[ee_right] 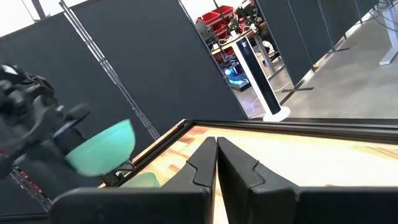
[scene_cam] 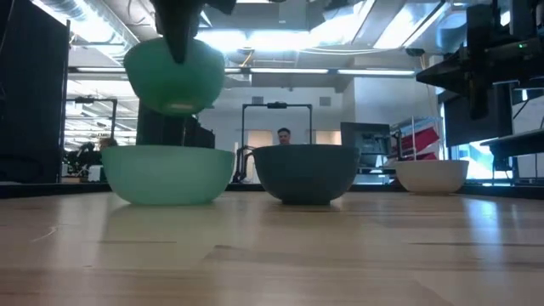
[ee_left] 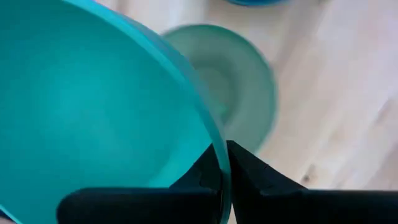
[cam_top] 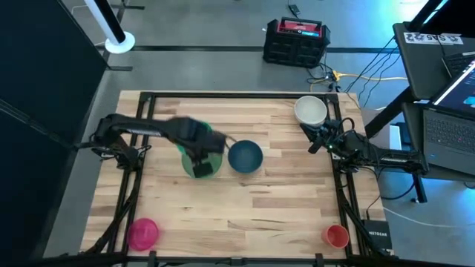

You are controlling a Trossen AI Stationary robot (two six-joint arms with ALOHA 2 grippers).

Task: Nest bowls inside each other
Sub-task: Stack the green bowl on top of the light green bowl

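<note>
My left gripper (scene_cam: 181,47) is shut on a teal-green bowl (scene_cam: 174,76), which hangs in the air right above the larger pale green bowl (scene_cam: 168,174) standing on the table's middle. A dark blue bowl (cam_top: 245,156) stands just right of that. A white bowl (cam_top: 310,111) stands at the far right, a pink bowl (cam_top: 142,233) at the near left corner and a small red bowl (cam_top: 335,236) at the near right corner. My right gripper (ee_right: 216,155) waits shut at the right edge, near the white bowl, holding nothing. My left gripper holds the teal-green bowl by its rim (ee_left: 219,163), one finger inside the bowl and one outside. The fingers come from above and point down. The bowl hangs below them, lifted clear, its opening up and slightly tilted, over the pale green bowl (ee_left: 233,81).
A black frame (cam_top: 148,96) runs around the wooden table top. Bare wood lies along the near half of the table between the pink and red bowls. Beyond the table stand a black and red case (cam_top: 297,41) and laptops (cam_top: 445,111).
</note>
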